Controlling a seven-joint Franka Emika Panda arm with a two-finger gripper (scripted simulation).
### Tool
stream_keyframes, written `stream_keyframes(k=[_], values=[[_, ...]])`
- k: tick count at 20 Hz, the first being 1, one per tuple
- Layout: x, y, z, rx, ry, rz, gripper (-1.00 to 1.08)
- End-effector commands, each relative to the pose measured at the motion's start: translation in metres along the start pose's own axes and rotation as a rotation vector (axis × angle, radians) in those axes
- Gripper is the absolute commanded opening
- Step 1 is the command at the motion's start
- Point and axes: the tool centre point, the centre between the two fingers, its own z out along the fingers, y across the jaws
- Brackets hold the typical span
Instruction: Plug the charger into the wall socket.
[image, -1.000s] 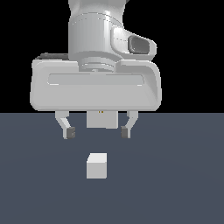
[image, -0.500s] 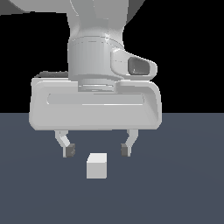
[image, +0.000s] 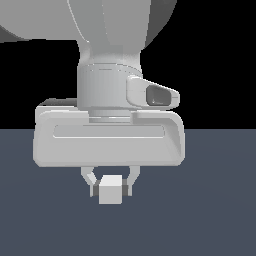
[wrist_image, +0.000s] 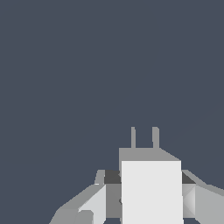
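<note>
The charger (image: 111, 190) is a small plain white cube resting on the dark slate floor (image: 215, 210). My gripper (image: 111, 192) has come down over it, and a finger presses against each of its sides, so it is shut on the cube. In the wrist view the charger (wrist_image: 151, 192) fills the space between the grey fingers (wrist_image: 94, 203), and its two thin prongs (wrist_image: 133, 138) point away from the hand. The wall socket is out of view in both frames.
The arm's broad pale hand body (image: 107, 137) hangs low over the floor and blocks what lies behind it in the exterior view. In the wrist view only plain slate floor (wrist_image: 87, 65) shows beyond the prongs.
The hand has dropped from above the cube down around it. Its fingers, spread wide before, have drawn in against the cube's sides.
</note>
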Motion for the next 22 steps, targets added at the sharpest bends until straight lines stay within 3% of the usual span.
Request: stream_keyframes(k=[1,13,22], values=[[0.0,0.0,0.0,0.0,0.001,0.0,-1.0],[0.003,-0.002,-0.003,-0.001,0.001,0.01,-1.0],[0.032,-0.014,-0.028,-0.005,0.001,0.105,-1.0]])
